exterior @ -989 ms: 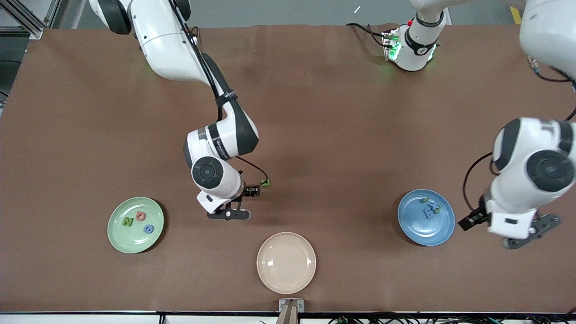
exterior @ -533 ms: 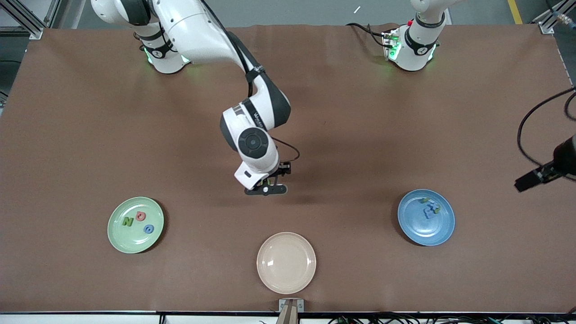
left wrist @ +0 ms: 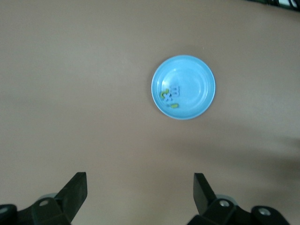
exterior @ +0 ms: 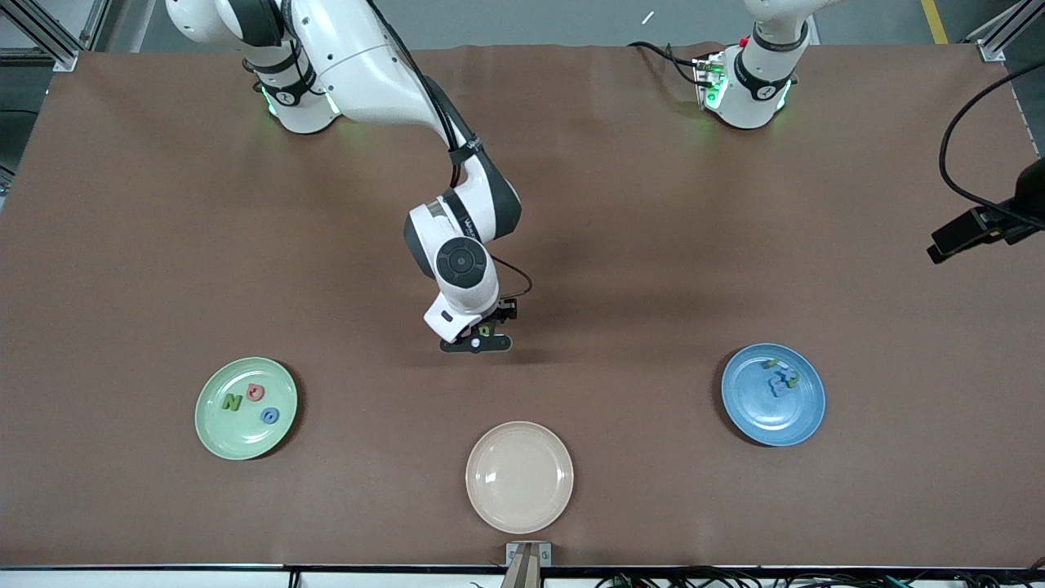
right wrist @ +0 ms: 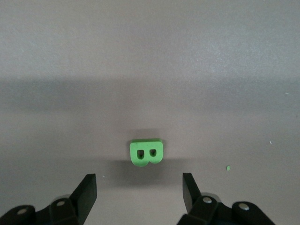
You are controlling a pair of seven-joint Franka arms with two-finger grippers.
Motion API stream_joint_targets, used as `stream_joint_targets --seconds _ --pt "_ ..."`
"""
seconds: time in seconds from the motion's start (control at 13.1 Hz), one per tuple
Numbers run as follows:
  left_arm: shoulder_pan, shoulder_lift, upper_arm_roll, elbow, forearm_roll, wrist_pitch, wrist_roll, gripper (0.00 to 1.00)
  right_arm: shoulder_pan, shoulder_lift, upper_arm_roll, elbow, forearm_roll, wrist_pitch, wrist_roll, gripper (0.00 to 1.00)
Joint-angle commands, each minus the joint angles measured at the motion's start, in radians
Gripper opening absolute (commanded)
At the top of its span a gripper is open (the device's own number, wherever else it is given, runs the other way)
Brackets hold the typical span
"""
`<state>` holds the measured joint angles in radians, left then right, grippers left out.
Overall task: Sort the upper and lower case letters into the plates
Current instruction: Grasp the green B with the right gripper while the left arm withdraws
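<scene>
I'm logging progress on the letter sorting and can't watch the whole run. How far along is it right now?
Mostly done: three letters lie in the green plate and a small cluster in the blue plate. In hand: the right gripper, fingers open, hangs over a green B lying on the table, not yet grasped. Left: grasp the B and plate it. The left gripper waits open, high over the table.

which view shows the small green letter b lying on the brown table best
The right wrist view: the small green flat letter B lies in plain sight on the brown table, between the open right gripper fingers. The front view shows only a green speck under that gripper. The left wrist view misses it.
</scene>
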<state>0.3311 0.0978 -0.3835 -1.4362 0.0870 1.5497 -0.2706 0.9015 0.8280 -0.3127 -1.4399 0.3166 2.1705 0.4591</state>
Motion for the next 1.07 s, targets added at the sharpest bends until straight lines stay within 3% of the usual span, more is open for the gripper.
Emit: stream_joint_targets --seconds 0.0,0.08,0.15,0.61,0.99 --pt "-0.162 -0.089 0.205 -0.115 -0.058 0.038 0.098 1.00 0.011 -0.009 -0.005 -0.030 -0.011 0.061 0.007 0.82" --pt "-0.194 -0.098 0.251 -0.130 -0.097 0.049 0.109 1.00 0.013 0.000 -0.005 -0.030 -0.011 0.077 0.007 0.82" --pt "-0.202 -0.107 0.255 -0.148 -0.102 0.062 0.110 1.00 0.011 0.002 -0.005 -0.030 -0.011 0.080 0.007 0.82" --pt "-0.215 -0.109 0.229 -0.161 -0.087 0.066 0.111 1.00 0.010 0.020 -0.005 -0.073 -0.018 0.166 -0.004 0.80" --pt "-0.215 -0.113 0.210 -0.162 -0.085 0.058 0.113 1.00 0.016 0.020 -0.005 -0.074 -0.014 0.155 0.018 0.27"
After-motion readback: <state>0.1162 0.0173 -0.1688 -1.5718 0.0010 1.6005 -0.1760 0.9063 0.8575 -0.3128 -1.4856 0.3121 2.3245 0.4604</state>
